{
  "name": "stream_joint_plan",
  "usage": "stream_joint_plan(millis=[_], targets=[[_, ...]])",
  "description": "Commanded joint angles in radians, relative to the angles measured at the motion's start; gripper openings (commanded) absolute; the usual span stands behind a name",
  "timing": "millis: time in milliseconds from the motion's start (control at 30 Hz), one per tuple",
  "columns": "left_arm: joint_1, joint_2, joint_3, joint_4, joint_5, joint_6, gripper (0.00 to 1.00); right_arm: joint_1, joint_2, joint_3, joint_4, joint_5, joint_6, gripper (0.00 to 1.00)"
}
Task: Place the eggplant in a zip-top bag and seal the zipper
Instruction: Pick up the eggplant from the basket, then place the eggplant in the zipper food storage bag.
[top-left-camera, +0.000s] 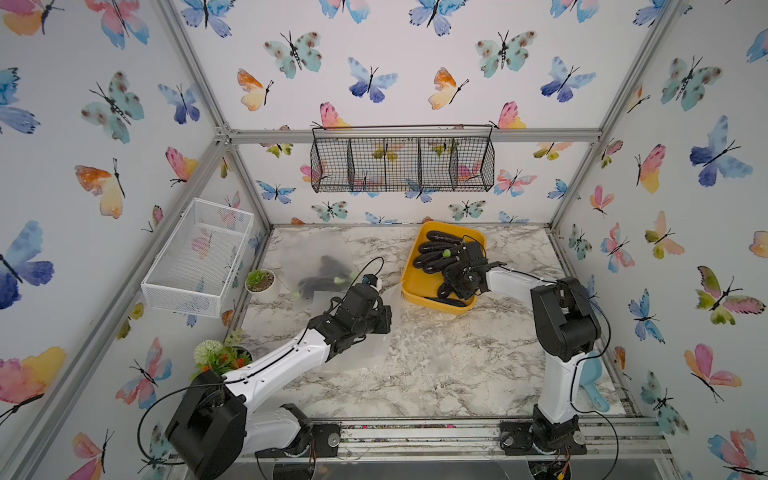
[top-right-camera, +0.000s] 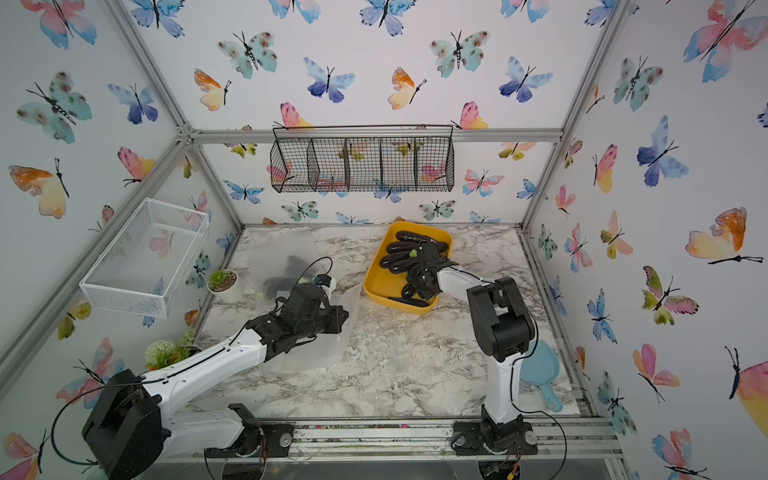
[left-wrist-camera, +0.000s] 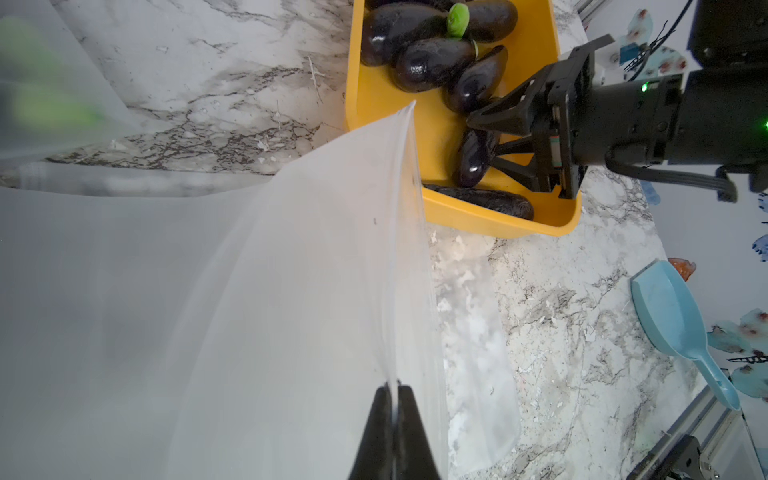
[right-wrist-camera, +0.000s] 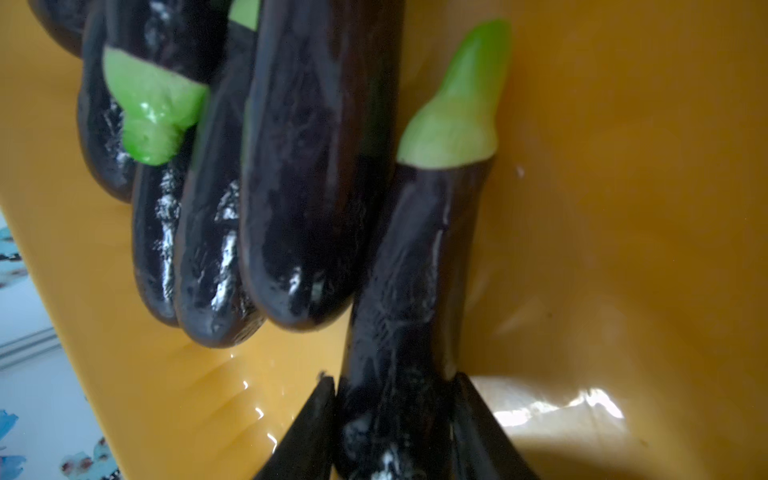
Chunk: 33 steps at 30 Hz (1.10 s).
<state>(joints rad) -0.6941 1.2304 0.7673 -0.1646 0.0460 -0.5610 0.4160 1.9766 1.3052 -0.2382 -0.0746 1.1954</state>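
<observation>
- Left fingers (left-wrist-camera: 390, 415) are pinched shut on the edge of the bag (left-wrist-camera: 311, 291). They hold that edge up off the desk (top-left-camera: 436, 365), just left of the desk's middle.
- Right fingers (top-left-camera: 449, 281) are closed around one eggplant (right-wrist-camera: 415, 270), near its round end. Its green stem points away from them.
- That eggplant sits low inside the tray (top-left-camera: 415, 286), at about 12 o'clock on the desk. It is next to the tray wall and right beside the other eggplants (right-wrist-camera: 299, 166).
- This looks like the pick-up step. Nothing seems to be in this bag yet.
- The skin is shiny and smooth, and the grip is far from the middle. So the eggplant may tip or slip out when it is lifted.
- The other eggplants lie so close that they might get dragged or knocked.
- The bag is thin and floppy, and only one edge is held. If the mouth sags shut, the eggplant may push the bag away and not go in.
</observation>
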Motion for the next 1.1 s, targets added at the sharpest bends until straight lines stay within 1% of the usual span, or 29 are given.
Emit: stream_joint_plan(millis=[0,133,200,233,300,367,400,467,533,600,633,733,833,933,1067], targets=[[-0.002,-0.01,-0.005,0.002,-0.014,0.014,0.0,0.015,-0.083,-0.019,0.017,0.026,0.028,0.38],[-0.002,0.016,0.003,0.01,-0.011,0.018,0.0,0.032,-0.189,-0.057,0.037,0.015,-0.026,0.38],[0.0,0.025,0.003,0.017,-0.014,0.018,0.0,0.049,-0.24,-0.057,0.023,-0.005,-0.109,0.37],[0.001,0.029,0.004,0.017,-0.017,0.017,0.0,0.056,-0.263,-0.067,0.043,-0.035,-0.161,0.36],[0.002,0.033,0.001,0.023,-0.015,0.015,0.0,0.063,-0.308,-0.088,0.074,-0.161,-0.288,0.33],[0.002,0.034,-0.005,0.029,-0.012,0.014,0.0,0.072,-0.357,-0.121,0.113,-0.364,-0.433,0.3],[0.002,0.035,-0.009,0.032,-0.012,0.016,0.0,0.087,-0.389,-0.134,0.087,-0.464,-0.509,0.29],[0.002,0.035,-0.018,0.039,-0.015,0.022,0.0,0.131,-0.433,-0.144,-0.005,-0.545,-0.615,0.27],[0.001,0.032,-0.037,0.062,-0.008,0.023,0.0,0.178,-0.461,-0.159,-0.109,-0.602,-0.688,0.26],[-0.004,0.031,-0.056,0.086,-0.005,0.021,0.0,0.212,-0.477,-0.217,-0.116,-0.697,-0.716,0.26],[-0.005,0.032,-0.063,0.092,-0.011,0.02,0.0,0.225,-0.478,-0.242,-0.114,-0.721,-0.728,0.25],[-0.008,0.034,-0.068,0.088,-0.038,0.021,0.0,0.246,-0.453,-0.26,-0.184,-0.746,-0.801,0.25],[-0.01,0.023,-0.068,0.086,-0.05,0.021,0.0,0.262,-0.418,-0.278,-0.21,-0.779,-0.838,0.25],[-0.018,0.011,-0.067,0.09,-0.056,0.028,0.0,0.269,-0.378,-0.285,-0.214,-0.785,-0.858,0.24],[-0.063,0.016,-0.06,0.079,-0.077,0.056,0.0,0.28,-0.325,-0.264,-0.189,-0.809,-0.847,0.24]])
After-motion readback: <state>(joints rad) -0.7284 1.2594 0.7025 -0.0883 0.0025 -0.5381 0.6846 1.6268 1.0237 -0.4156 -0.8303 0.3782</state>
